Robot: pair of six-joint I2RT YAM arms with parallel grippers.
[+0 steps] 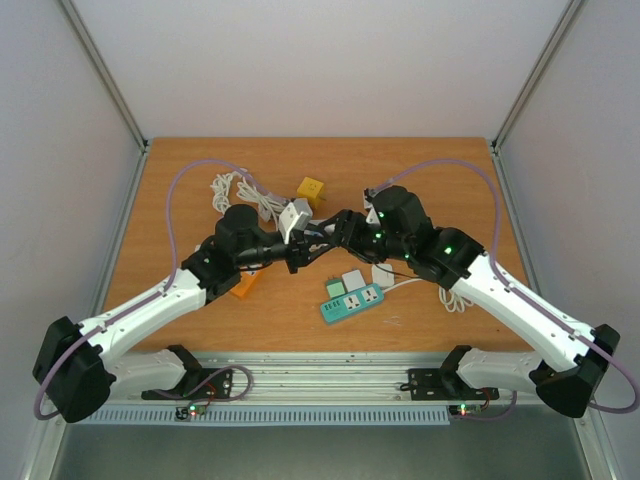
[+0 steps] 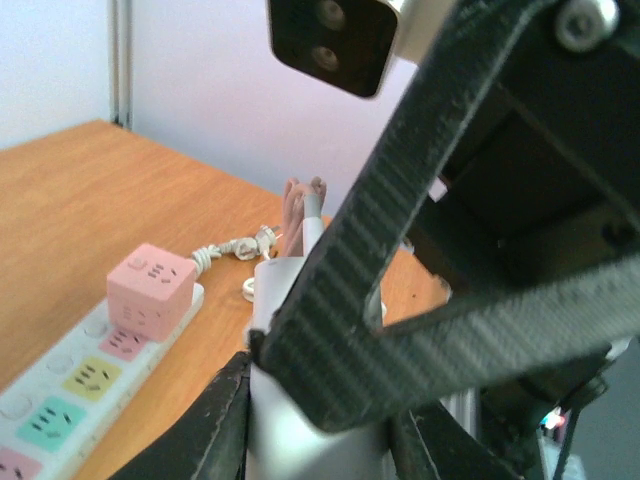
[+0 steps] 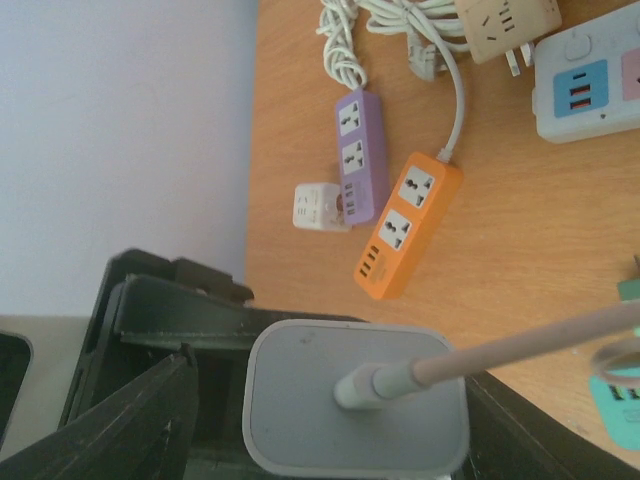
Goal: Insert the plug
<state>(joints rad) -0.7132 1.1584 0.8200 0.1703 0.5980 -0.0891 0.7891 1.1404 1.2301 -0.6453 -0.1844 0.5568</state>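
Plug (image 2: 300, 455) in left hand (image 2: 318, 435), mostly hidden (right hand (image 1: 328, 235) blocks view).

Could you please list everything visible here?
plug: 1, grey-white, held mid-air
teal strip: 1, teal, near middle
purple strip: 1, purple, beside orange strip
orange strip: 1, orange, beside purple strip
white strip: 1, white, under pink cube
pink cube: 1, pink, on white strip
white cube: 1, white, by purple strip
yellow cube: 1, yellow, far middle
cable coils: 3, white, two far left, one at right
left claw: 1, black, gripping plug
right claw: 1, black, flanking plug
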